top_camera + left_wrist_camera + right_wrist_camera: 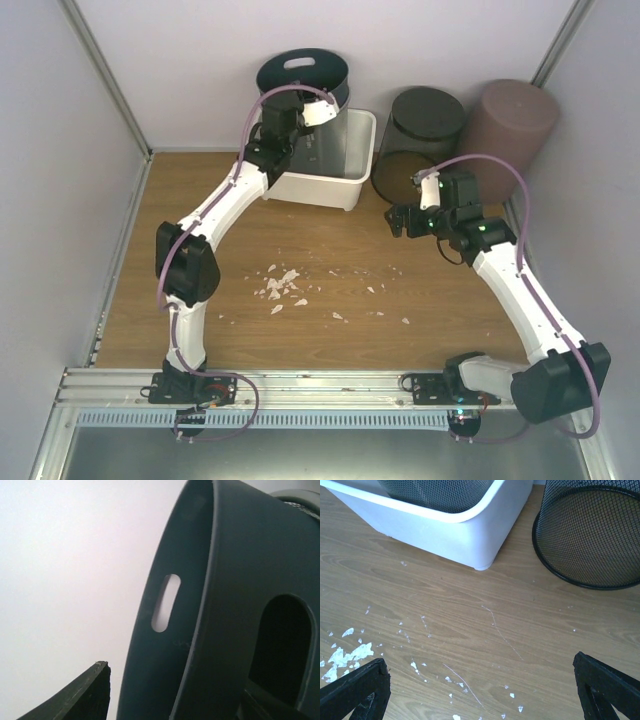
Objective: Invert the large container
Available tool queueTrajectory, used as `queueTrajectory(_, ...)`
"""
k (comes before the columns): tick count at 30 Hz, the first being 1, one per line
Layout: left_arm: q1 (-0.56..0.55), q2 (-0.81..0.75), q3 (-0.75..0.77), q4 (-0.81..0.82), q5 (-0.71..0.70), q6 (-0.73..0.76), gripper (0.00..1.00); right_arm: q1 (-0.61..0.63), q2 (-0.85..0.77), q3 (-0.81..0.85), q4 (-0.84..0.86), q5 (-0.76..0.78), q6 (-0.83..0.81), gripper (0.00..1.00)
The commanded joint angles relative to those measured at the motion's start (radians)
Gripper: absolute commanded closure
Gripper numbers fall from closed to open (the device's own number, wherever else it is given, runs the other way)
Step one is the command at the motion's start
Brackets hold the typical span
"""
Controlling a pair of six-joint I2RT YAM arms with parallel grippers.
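The large container [303, 72] is a dark teal round tub with slot handles, tilted at the back of the table above the far edge of a white bin. My left gripper [328, 102] reaches up to its near rim. In the left wrist view the tub's wall [220, 605] fills the space between my jaws. One finger [85, 695] stands apart from the wall on its outer side, and the other sits low by the arched handle opening. My left gripper [180, 685] is open around the wall. My right gripper [400, 220] hovers wide open over bare wood [479, 662], holding nothing.
A white bin [330, 170] [445, 525] sits below the tub with a grey mesh basket [440, 492] inside. A black mesh bin [420, 130] [590, 535] stands upside down at the back right, beside a brown cylinder [510, 125]. White scraps [280, 285] [350, 652] litter mid-table.
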Motion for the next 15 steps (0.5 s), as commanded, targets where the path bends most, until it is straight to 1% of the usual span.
queueTrajectory(1, -0.016, -0.012, -0.027, 0.277, -0.052, 0.070, 0.45, 0.003, -0.014, -0.017, 0.033, -0.021, 0.010, 0.01)
queueTrajectory(5, -0.028, -0.034, -0.083, 0.406, -0.054, 0.147, 0.46, 0.004, -0.016, -0.021, 0.036, -0.025, 0.012, 0.00)
queueTrajectory(15, -0.040, -0.075, -0.184, 0.709, -0.046, 0.278, 0.43, 0.003, -0.037, -0.046, 0.050, -0.028, 0.026, 0.00)
